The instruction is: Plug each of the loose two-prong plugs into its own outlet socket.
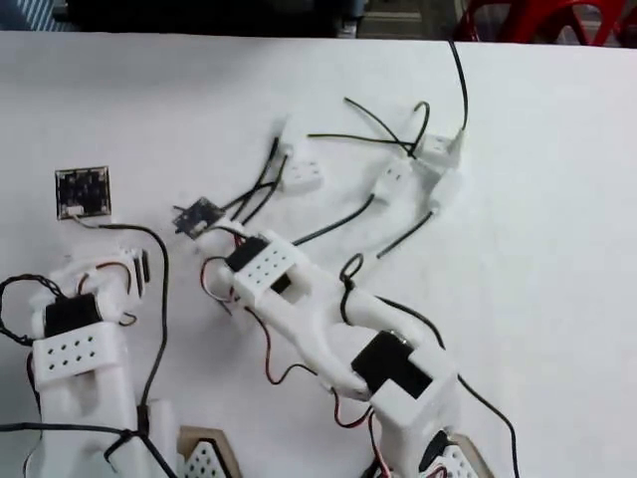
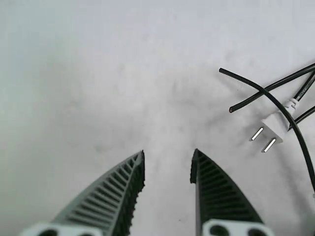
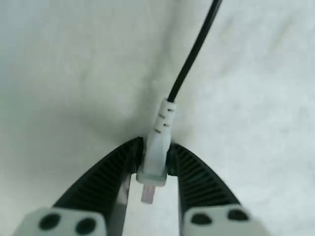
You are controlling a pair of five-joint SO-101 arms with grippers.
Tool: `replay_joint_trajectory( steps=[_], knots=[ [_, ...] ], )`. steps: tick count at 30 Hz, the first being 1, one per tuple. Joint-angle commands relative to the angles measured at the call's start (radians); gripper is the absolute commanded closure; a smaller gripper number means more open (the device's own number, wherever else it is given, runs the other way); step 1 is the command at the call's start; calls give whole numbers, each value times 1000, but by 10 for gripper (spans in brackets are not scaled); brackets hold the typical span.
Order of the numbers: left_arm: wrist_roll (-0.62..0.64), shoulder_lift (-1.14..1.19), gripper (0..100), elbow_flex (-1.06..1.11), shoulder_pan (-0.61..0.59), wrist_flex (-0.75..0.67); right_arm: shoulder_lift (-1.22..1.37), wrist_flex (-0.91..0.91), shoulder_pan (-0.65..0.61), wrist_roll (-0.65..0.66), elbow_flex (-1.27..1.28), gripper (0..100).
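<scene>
The left hand (image 2: 168, 152) hangs over bare desk (image 2: 88, 69), fingers parted and holding nothing. A loose plug (image 2: 272, 129) lies near it, both prongs bare. The right hand (image 3: 155, 144) is clamped on a white plug (image 3: 160, 123), its long axis along the fingers and its cord (image 3: 192, 54) running out ahead. In the high view the nearest socket block (image 1: 302, 175) lies beyond and to the right of that arm's wrist, nearer to this arm than to the left one, I judge.

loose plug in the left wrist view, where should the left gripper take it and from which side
Grip the plug by its white body, between the prongs and the cord end. It lies flat on the table, so come from above with the fingers across its long sides, clear of the prongs.
</scene>
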Motion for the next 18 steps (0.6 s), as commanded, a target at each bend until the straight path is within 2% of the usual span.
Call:
replay_joint_trajectory(
  steps=[1,4,8,18],
  knots=[
    [11,-24,835,0,-2,-25,-7,-38,-4,15,-20,981],
    [11,-24,835,0,-2,-25,-8,-36,-4,12,-31,968],
    [11,-24,835,0,-2,-25,-8,-35,-4,14,-54,896],
    [11,-22,835,0,-2,-26,-1,42,-4,11,-161,903]
  ],
)
